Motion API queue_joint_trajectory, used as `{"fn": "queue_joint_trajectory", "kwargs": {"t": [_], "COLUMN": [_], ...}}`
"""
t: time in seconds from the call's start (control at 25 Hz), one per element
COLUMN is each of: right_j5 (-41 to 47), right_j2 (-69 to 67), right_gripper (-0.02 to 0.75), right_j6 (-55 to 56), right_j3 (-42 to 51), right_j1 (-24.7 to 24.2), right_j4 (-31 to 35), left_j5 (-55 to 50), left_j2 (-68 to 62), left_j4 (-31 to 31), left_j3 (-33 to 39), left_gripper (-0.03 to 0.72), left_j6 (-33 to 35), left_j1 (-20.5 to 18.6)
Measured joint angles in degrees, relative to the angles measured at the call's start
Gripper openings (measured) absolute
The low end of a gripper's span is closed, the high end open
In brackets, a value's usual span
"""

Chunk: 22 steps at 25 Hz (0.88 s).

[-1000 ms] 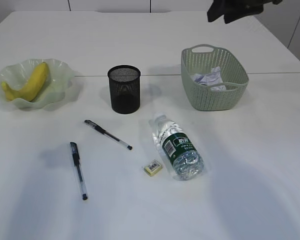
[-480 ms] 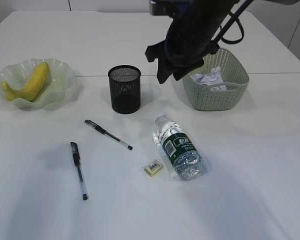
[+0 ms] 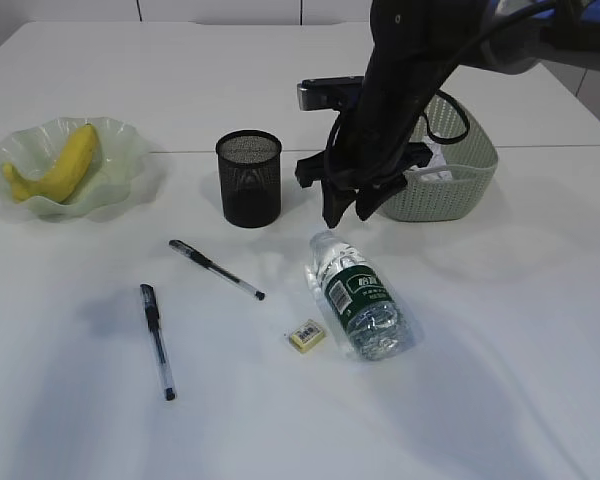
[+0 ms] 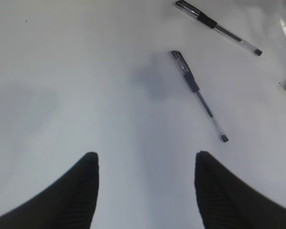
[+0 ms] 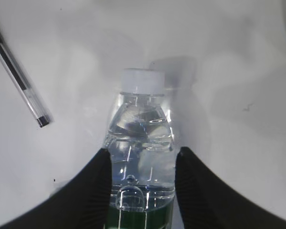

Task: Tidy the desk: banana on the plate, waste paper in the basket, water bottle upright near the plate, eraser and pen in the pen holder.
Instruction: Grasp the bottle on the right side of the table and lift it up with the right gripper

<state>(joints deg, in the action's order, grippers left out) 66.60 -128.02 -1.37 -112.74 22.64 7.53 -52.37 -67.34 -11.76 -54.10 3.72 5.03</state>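
Right gripper (image 5: 139, 164) poised over the water bottle (image 3: 356, 296), fingers half spread above its shoulders, no contact yet, bottle lying on the desk (image 3: 500, 330), dark green label, white lettering unreadable, eraser (image 3: 306, 336) beside it, print illegible, left gripper (image 4: 145, 164) wide apart, empty.

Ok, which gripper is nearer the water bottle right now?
Right. The right gripper hovers above the lying water bottle near its neck, jaws open. The left gripper hovers over bare desk, pens between it and the bottle.

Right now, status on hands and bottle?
Right hand open, hovering above water bottle, no grip confirmed. Left hand open, empty. Bottle lying flat. Nothing blocking.
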Motion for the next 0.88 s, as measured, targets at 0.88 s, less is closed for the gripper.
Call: {"fn": "queue_joint_trajectory", "kwargs": {"t": [0.88], "right_j5": [3.2], "right_j2": [-1.0], "right_gripper": [0.538], "right_j6": [0.0], "right_j3": [-0.1], "right_j1": [0.6], "right_j4": [1.9], "left_j5": [1.1], "left_j2": [0.0], "left_j4": [-0.1], "left_j3": [0.0], "left_gripper": [0.454], "left_j6": [0.0], "left_j1": [0.0]}}
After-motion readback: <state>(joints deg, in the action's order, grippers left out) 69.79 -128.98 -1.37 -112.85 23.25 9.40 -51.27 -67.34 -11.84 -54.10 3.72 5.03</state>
